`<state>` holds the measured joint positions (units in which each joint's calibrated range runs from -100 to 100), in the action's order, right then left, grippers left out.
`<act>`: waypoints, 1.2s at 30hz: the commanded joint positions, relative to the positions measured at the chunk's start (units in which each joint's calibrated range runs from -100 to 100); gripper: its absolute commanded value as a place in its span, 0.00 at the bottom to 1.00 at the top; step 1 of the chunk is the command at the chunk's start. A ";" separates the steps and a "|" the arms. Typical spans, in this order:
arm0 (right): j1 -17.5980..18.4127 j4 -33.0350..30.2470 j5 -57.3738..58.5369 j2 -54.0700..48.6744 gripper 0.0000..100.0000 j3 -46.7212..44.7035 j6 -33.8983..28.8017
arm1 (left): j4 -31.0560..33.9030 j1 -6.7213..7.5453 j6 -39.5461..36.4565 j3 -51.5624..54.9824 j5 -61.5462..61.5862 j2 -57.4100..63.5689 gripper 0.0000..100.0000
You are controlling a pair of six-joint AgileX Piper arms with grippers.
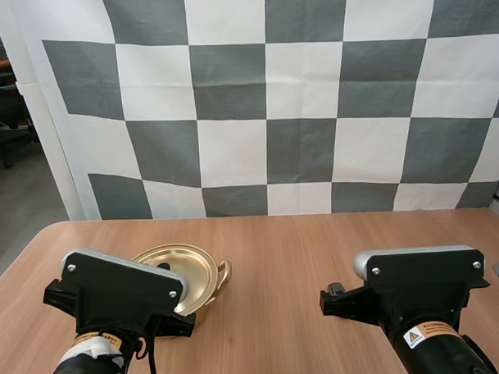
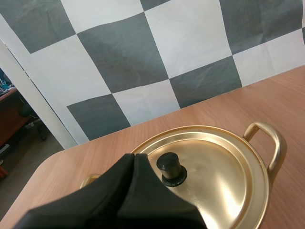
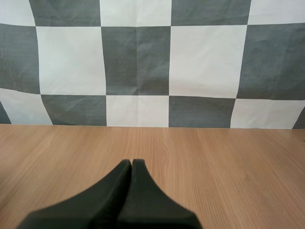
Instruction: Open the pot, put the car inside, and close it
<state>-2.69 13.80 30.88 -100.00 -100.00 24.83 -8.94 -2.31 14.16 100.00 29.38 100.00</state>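
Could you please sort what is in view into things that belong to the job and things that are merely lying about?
Belongs to the job:
- gold pot
- its lid, on the pot, with a black knob
- left gripper, shut, near the knob
- right gripper, shut, away from the pot

Merely there:
- the wooden table under it all

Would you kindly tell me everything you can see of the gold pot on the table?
The gold pot looks like shiny brass-coloured metal and is shallow and round. Its flat lid is on, with a black knob at the centre, and a loop handle sticks out from the side. It stands upright on the wooden table, towards my left. The left gripper, shut, sits just short of the knob; nothing grips the pot.
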 commanded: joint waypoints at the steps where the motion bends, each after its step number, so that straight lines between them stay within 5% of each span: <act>1: -0.06 -0.02 -0.01 0.00 0.00 0.00 0.01 | -0.02 -0.03 0.08 0.00 -0.09 0.00 0.00; 20: -0.06 2.16 0.07 0.00 0.00 0.00 0.01 | -0.26 -0.03 0.01 0.00 -0.09 0.00 0.00; 36: -0.06 -0.29 0.07 0.00 0.00 0.00 0.01 | -11.20 -0.03 -0.28 0.00 -0.09 0.00 0.00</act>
<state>-2.69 14.24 30.88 -100.00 -100.00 24.83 -19.00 -2.31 13.87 100.00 29.38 100.00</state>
